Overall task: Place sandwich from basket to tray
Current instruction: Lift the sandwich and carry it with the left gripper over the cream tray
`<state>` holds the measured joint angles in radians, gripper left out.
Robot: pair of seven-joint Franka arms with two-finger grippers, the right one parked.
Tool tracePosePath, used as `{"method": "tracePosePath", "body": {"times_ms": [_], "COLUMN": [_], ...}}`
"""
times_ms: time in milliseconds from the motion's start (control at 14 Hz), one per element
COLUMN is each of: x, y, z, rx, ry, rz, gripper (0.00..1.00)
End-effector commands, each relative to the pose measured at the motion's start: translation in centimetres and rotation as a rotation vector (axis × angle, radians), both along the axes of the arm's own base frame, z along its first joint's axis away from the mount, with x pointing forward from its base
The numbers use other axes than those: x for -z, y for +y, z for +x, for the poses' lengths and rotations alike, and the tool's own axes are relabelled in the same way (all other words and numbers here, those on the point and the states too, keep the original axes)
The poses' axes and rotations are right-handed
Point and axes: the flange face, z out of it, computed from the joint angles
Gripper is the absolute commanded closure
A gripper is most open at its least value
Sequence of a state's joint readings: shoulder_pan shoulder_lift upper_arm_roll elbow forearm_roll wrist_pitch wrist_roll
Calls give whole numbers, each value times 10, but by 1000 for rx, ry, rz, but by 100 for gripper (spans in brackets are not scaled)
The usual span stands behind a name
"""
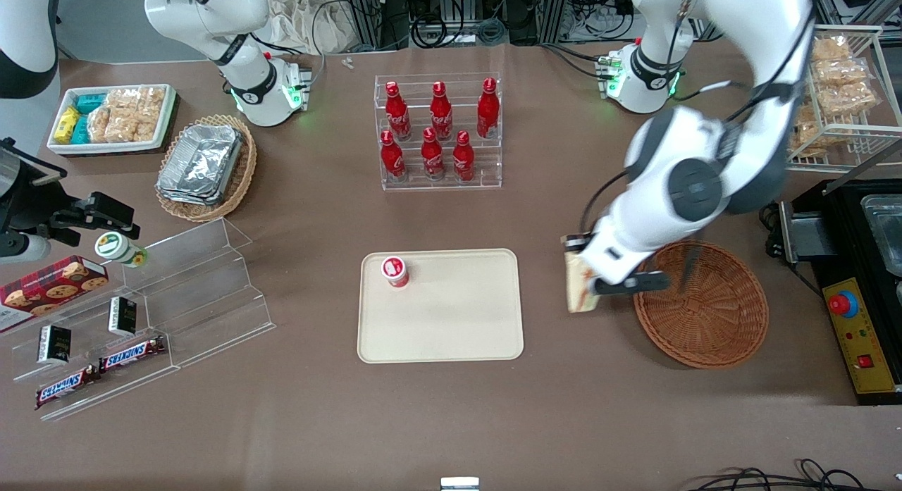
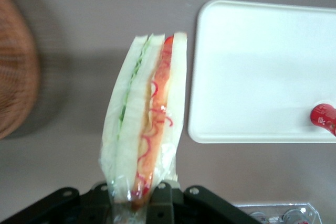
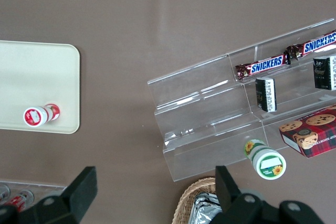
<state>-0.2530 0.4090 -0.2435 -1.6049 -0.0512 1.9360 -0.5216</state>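
My left gripper (image 1: 588,283) is shut on the sandwich (image 1: 581,285), a wrapped wedge of pale bread with red-orange and green filling, and holds it in the air between the basket and the tray. The wrist view shows the sandwich (image 2: 147,124) clamped at its narrow end by the gripper (image 2: 137,195). The round reddish-brown wicker basket (image 1: 705,315) lies beside the gripper toward the working arm's end, with nothing showing in it; its rim also shows in the wrist view (image 2: 16,72). The cream-beige tray (image 1: 451,315) lies in the table's middle, also seen in the wrist view (image 2: 262,66).
A small red-and-white cup (image 1: 395,271) stands on the tray's corner. A clear rack of red bottles (image 1: 438,132) stands farther from the front camera. A tan basket of foil trays (image 1: 204,167), a clear stepped shelf (image 1: 176,301) with snacks and a black box (image 1: 853,287) lie at the table's ends.
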Motion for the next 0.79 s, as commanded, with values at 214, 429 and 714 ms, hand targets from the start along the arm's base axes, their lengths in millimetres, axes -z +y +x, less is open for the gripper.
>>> {"method": "tracePosePath", "body": {"times_ms": [214, 429, 714], "x": [102, 133, 153], "y": [-105, -124, -125], "z": [15, 7, 4], "rx": [-2, -47, -25], "ry": [-52, -121, -125], "rz": [73, 83, 91], "gripper": [100, 100, 0]}}
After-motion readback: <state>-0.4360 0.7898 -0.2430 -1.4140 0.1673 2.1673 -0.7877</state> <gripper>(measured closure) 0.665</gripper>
